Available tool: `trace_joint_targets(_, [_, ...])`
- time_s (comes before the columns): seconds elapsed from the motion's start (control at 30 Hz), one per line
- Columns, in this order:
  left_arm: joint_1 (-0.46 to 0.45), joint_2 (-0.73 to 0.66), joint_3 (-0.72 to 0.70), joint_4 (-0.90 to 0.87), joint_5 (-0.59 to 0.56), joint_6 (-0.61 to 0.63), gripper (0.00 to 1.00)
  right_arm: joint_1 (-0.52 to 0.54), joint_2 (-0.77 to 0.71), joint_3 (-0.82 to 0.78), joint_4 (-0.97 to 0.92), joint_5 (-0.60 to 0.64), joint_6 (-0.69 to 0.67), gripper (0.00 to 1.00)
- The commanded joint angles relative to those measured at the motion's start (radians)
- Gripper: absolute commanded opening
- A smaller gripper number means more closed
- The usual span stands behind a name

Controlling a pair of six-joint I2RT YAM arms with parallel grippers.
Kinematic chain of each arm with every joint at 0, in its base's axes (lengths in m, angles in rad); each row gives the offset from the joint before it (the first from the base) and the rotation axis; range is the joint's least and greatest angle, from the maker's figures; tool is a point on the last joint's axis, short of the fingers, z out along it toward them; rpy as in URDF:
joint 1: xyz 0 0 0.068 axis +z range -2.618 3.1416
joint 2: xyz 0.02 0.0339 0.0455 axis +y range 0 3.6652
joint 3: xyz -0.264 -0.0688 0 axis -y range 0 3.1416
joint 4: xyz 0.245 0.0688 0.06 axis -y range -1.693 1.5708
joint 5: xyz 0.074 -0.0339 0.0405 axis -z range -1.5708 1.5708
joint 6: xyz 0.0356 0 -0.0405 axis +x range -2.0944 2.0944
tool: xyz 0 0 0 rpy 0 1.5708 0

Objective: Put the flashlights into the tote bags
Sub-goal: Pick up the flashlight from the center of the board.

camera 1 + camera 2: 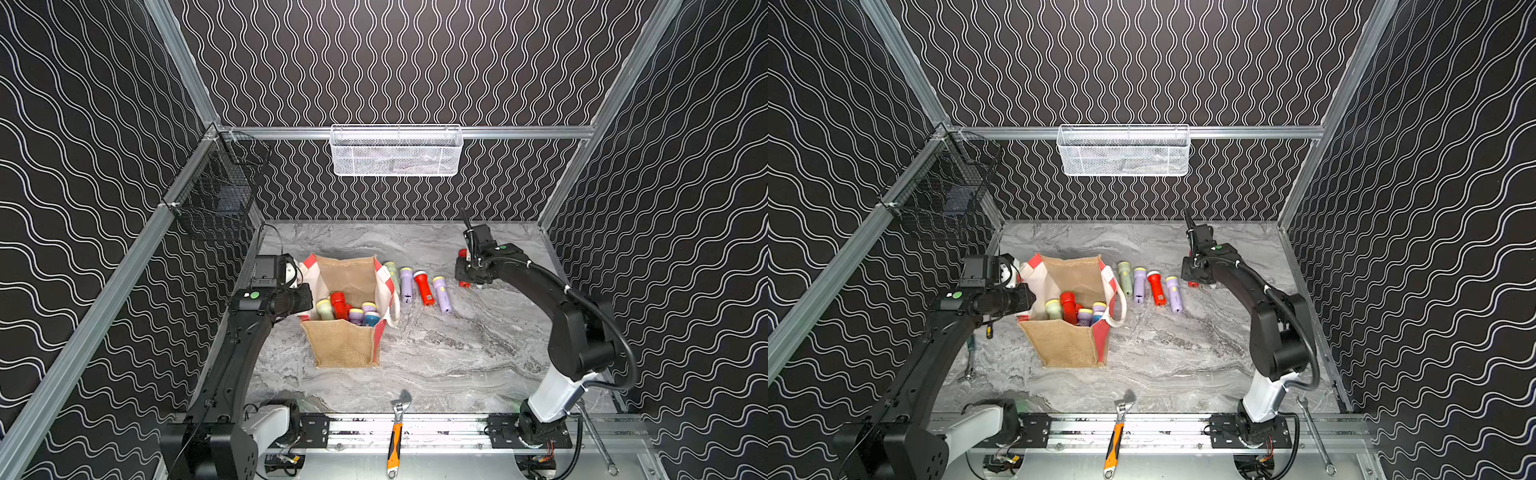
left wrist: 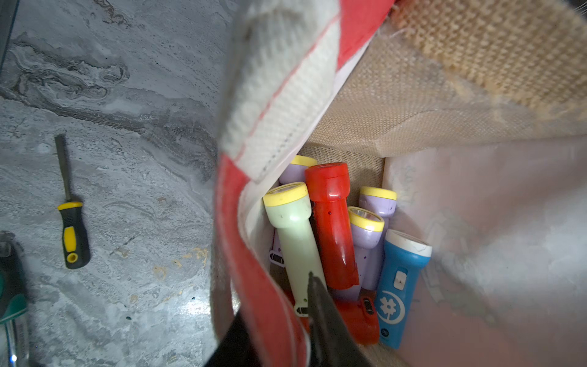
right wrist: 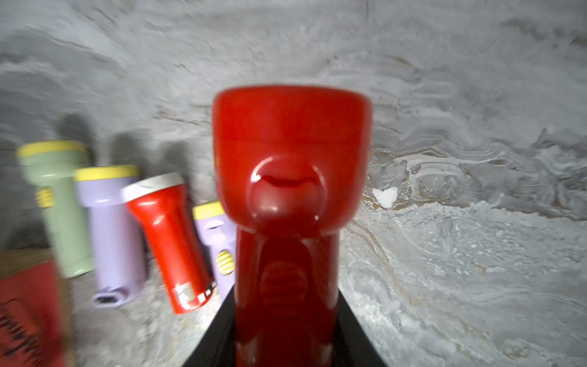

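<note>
**DESK:** What leads the shot?

**PHOTOG:** A red flashlight (image 3: 292, 159), clamped by its handle in the right gripper (image 3: 286, 317). The jaws press both flanks, above the far right of the marble table (image 1: 457, 353). It is off the surface.

**DESK:** Which way does it lie?

**PHOTOG:** Its long axis runs in line with the gripper, wide head leading toward the back wall. That is roughly parallel to a row (image 1: 424, 287) of 4 more lying just to its left.

**DESK:** And the bag?

**PHOTOG:** The bag (image 1: 340, 345) stands upright further left, mouth open upward, with the row between it and the right gripper. At least 6 flashlights (image 2: 330, 222) sit inside, heads up.

**DESK:** The other arm?

**PHOTOG:** The left gripper (image 2: 279, 305) is pinched on the bag's red-and-white side panel, on the side away from the row.

**DESK:** So who delivers?

**PHOTOG:** The right arm, by my reading. It has the load and is nearer the row. The move looks like a lift, a carry leftward over the 4, then a tilt into the mouth.
</note>
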State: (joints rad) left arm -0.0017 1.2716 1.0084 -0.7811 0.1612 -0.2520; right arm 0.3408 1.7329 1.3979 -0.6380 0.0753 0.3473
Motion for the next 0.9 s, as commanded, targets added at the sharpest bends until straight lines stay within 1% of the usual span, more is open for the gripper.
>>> trace_joint_targets(0.0, [0.003,-0.002,0.004,0.017,0.003,0.011,0.27,0.028,-0.058,0.035,-0.010,-0.048,-0.001,0.22])
trace_joint_targets(0.2, [0.005,-0.022,0.002,0.014,-0.011,0.008,0.26,0.090,-0.132,0.088,0.024,-0.110,0.027,0.22])
trace_joint_targets(0.23, [0.005,-0.025,0.002,0.016,-0.010,0.007,0.25,0.116,-0.139,0.101,0.026,-0.115,0.033,0.23])
trace_joint_targets(0.3, [0.006,-0.028,0.001,0.016,-0.010,0.007,0.24,0.149,-0.145,0.135,0.020,-0.118,0.038,0.23])
trace_joint_targets(0.33, [0.006,-0.026,0.002,0.017,-0.009,0.005,0.24,0.170,-0.144,0.162,0.005,-0.097,0.038,0.23])
trace_joint_targets(0.43, [0.006,-0.027,0.004,0.013,-0.011,0.007,0.23,0.236,-0.133,0.239,-0.024,-0.038,0.029,0.23])
trace_joint_targets(0.67, [0.007,-0.033,-0.001,0.010,-0.031,0.009,0.18,0.362,-0.087,0.365,0.011,-0.107,0.053,0.24])
trace_joint_targets(0.87, [0.007,-0.043,-0.005,0.011,-0.030,0.007,0.17,0.478,0.002,0.443,0.040,-0.185,0.078,0.25])
